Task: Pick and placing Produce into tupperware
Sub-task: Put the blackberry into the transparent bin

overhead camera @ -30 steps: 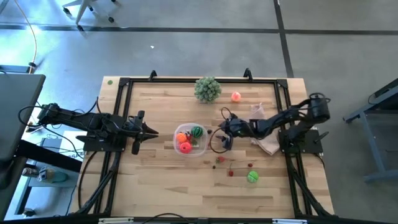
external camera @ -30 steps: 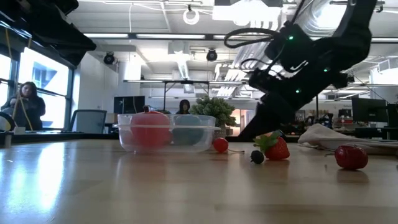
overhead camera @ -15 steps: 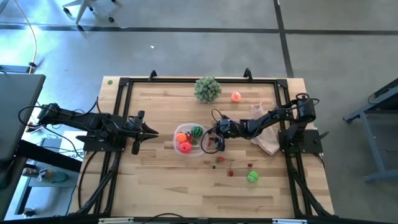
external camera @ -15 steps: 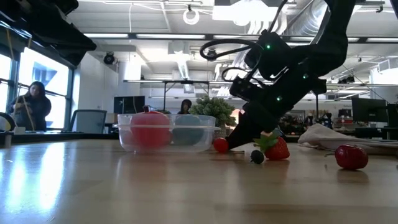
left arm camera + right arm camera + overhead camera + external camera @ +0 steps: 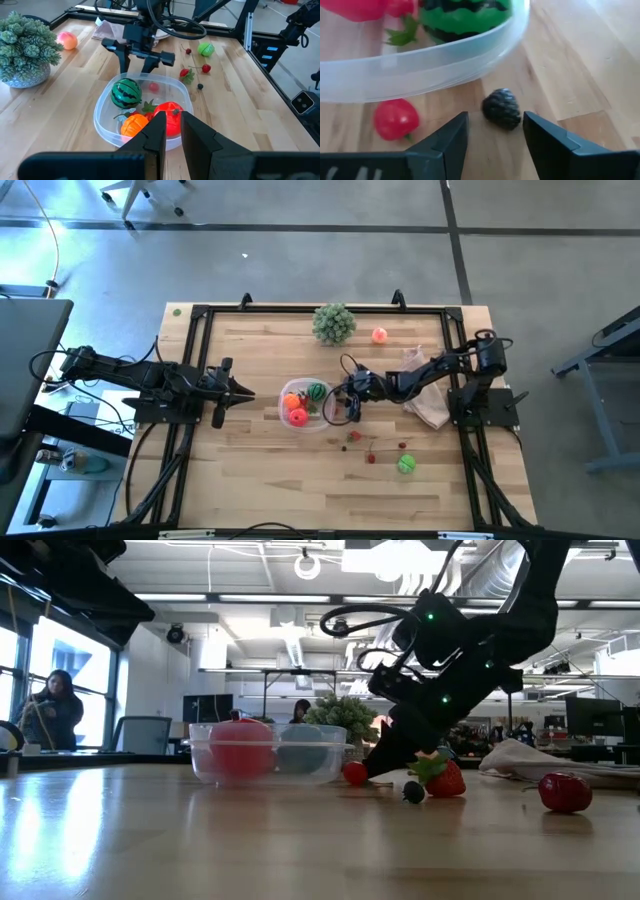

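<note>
Reaching low over the pale wooden bench [image 5: 260,470], the right tool [image 5: 343,402] sits just beside the small clear rounded-square plastic tupperware [image 5: 322,418], its two dark fingers [image 5: 547,140] spread apart and holding nothing. A tiny dark knobbly berry [image 5: 501,108] lies on the wood between those fingers, just ahead of their tips, and a small red berry [image 5: 395,119] rests beside it, close against the container's see-through wall. Inside the tupperware lie a striped green ball [image 5: 125,93], an orange ball [image 5: 133,125], a large red ball [image 5: 168,112] and a small red berry [image 5: 154,87]. In the low view the right tool [image 5: 377,765] comes down at a slant to the bench surface next to the container. More produce lies loose on the right half of the bench: a strawberry-like red piece with green leaves [image 5: 444,778], another red berry [image 5: 564,792], a bright green ball [image 5: 406,465] and a pink-orange ball [image 5: 380,335] near the far edge. A bushy pale-green ball [image 5: 333,323] stands beyond the container, and a crumpled pinkish-white cloth napkin [image 5: 428,410] lies under the right arm. Well apart on the other side of the tupperware, the left tool [image 5: 238,392] waits with its fingers [image 5: 155,135] nearly pressed together, empty.
</note>
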Controlling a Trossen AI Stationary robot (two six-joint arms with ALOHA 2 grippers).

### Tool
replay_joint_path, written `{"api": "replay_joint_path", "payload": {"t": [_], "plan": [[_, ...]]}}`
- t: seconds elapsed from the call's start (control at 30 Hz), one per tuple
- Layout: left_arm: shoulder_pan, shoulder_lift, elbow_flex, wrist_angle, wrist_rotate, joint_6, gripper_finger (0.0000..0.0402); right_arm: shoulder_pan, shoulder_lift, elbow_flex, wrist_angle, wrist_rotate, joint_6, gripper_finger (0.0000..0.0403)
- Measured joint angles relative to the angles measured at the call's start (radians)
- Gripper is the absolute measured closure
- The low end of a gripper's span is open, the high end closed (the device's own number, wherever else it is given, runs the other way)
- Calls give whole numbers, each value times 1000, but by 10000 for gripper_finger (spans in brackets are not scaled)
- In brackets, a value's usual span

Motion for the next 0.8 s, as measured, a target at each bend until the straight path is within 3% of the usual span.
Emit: {"api": "replay_joint_path", "payload": {"t": [0.8], "plan": [[0, 0, 0, 0, 0, 0, 355, -41, 0, 15, 14, -88, -27, 218]]}}
